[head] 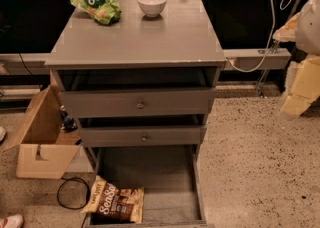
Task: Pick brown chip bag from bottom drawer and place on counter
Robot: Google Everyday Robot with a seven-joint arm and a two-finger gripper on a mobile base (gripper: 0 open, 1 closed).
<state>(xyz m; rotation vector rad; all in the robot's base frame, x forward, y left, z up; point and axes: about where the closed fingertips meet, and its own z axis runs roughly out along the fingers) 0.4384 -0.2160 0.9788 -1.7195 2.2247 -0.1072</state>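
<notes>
The brown chip bag (114, 203) with white lettering lies flat in the front left corner of the bottom drawer (198, 192), which is pulled far out at floor level. The counter (150, 39) is the grey top of the cabinet above it. My gripper (296, 97), pale yellow and blurred, hangs at the far right edge of the view. It is beside the cabinet at about the height of the upper drawers, well away from the bag and holding nothing that I can see.
A green chip bag (97, 6) and a white bowl (151, 3) sit at the back of the counter. Two knobbed upper drawers (140, 104) stand slightly open. An open cardboard box (42, 144) and a black cable (70, 192) lie on the floor to the left.
</notes>
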